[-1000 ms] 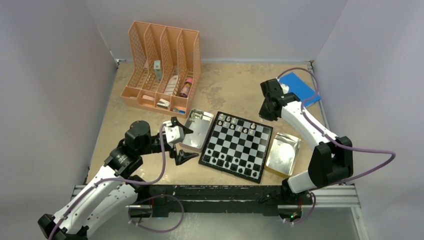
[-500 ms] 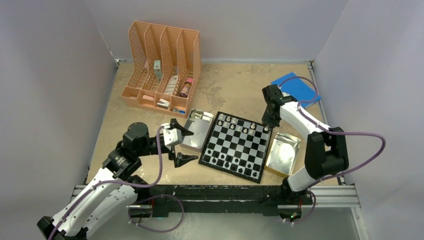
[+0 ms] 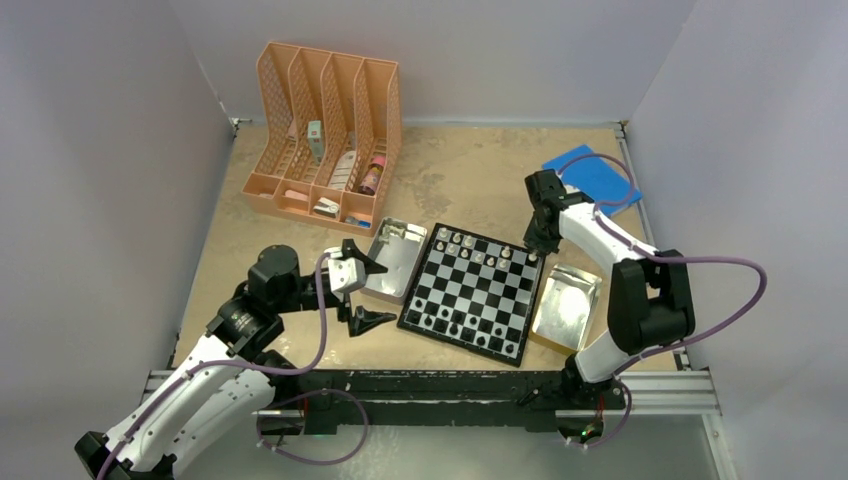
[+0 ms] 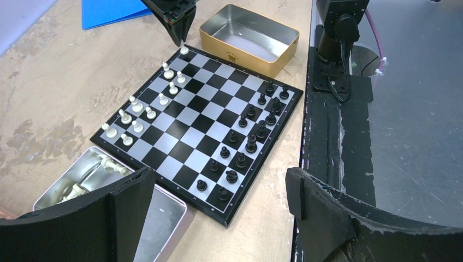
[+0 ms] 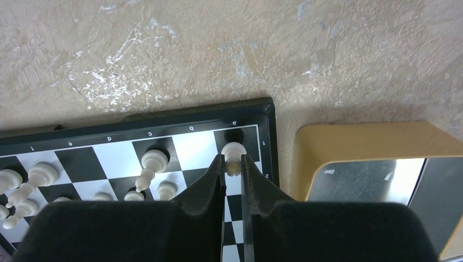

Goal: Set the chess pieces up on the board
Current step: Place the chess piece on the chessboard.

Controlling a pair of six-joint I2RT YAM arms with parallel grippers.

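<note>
Sixteen black pieces (image 4: pixel 251 144) stand in two rows along the near edge of your one board (image 3: pixel 480 290), which lies flat on the table (image 3: pixel 470 180) between two tins. On the far two rows you have eleven pale pieces (image 4: pixel 150 113) by my count, with gaps among them.

One of those, a pale piece (image 5: pixel 233 150), is pinched between the fingertips of your right gripper (image 5: pixel 233 164) at the board's far right corner square. You cannot tell whether its base touches the square.

Your left gripper (image 3: pixel 388 290) hangs just left of the board with its two fingers spread wide and nothing between them.

The silver tin (image 3: pixel 392 262) touches the board's left side and holds a few more pale pieces, too jumbled to count. The gold tin (image 3: pixel 567 307) sits at the board's right side.

One orange rack (image 3: pixel 325 135) with four compartments stands at the far left, and one blue sheet (image 3: pixel 597 178) lies at the far right.
</note>
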